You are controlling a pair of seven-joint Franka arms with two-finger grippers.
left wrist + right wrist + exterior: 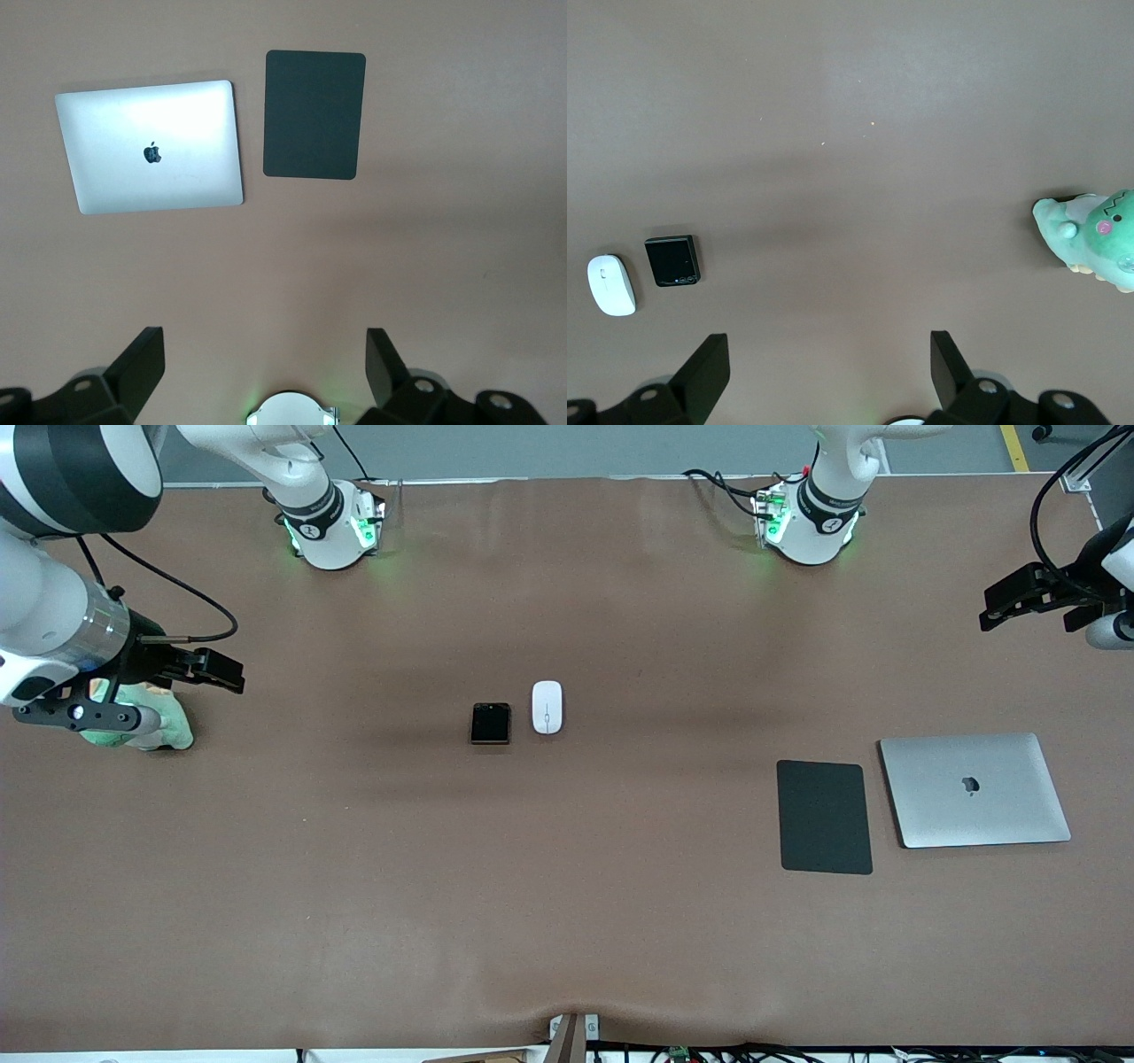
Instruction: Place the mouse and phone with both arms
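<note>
The left tool [264, 359] hangs in the air over the left arm's end of the desk [567, 921], its fingers wide apart, and it holds and touches nothing. The right tool [829, 359] hangs over the right arm's end of the desk, above a green soft toy [146, 722], also with fingers wide apart and nothing between them.

The phone [490, 723] and the mouse [547, 707] lie flat near the middle of the desk, just beside each other but not touching, the phone toward the right arm's end. A black mouse pad [824, 817] and a closed silver laptop [974, 789] lie side by side toward the left arm's end, nearer to the front camera than the phone and mouse.

The left wrist view shows only the laptop [149, 147] and mouse pad [314, 114], not the phone or mouse. The right wrist view shows the phone [672, 260], the mouse [611, 284] and the toy's face [1099, 237], which the front view mostly hides under the arm.
</note>
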